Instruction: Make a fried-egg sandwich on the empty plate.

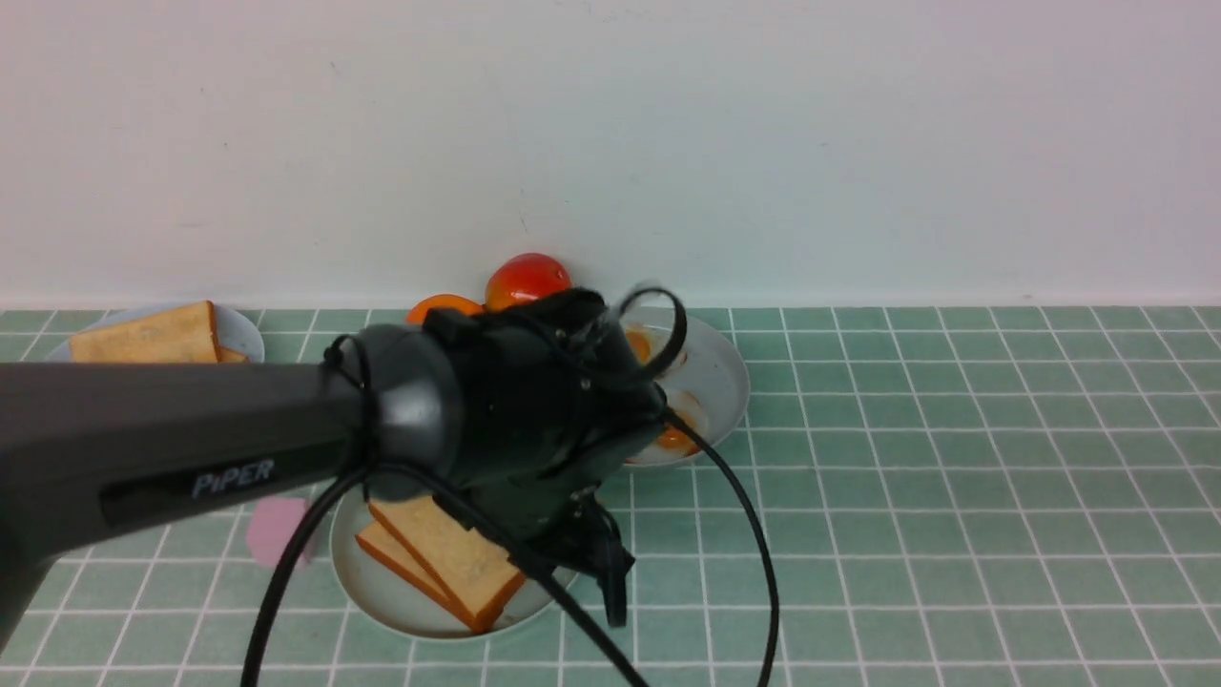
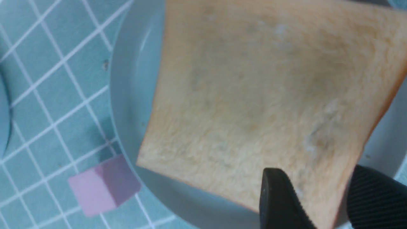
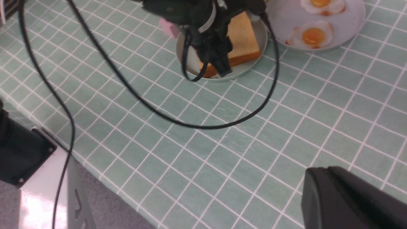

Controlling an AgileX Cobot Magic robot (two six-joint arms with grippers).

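The left pincer (image 2: 318, 178) hangs right over the big pale grey plate (image 1: 382, 601) towards the near side of the surface (image 3: 222, 143). What matters now is how it sits against the top toast slice (image 2: 254, 95) lying there. One corner of the slice lies in the gap between the two jaws, with one jaw over the top face and the other out past the crust. The rest of the slice stretches away from the pincer across the plate. The jaws stand apart, wider than the slice is thick, so to my eye the toast is released rather than gripped. From the front a lower slice (image 1: 391, 558) peeks out from under it, and the pair lies cornerwise to the tile lines; being square, it offers no long side to favour. I can't see whether an egg lies between them. Two fried eggs (image 3: 313, 35) rest on the grey-blue plate (image 3: 349, 22) just beside the one with the toast, behind it and to its right. I'd judge the pincer has to back off that corner cleanly, without dragging the top slice askew. The left arm is far the nearer. The right pincer (image 3: 349, 197) sits well apart from both plates, showing only a dark piece, and it is closed.
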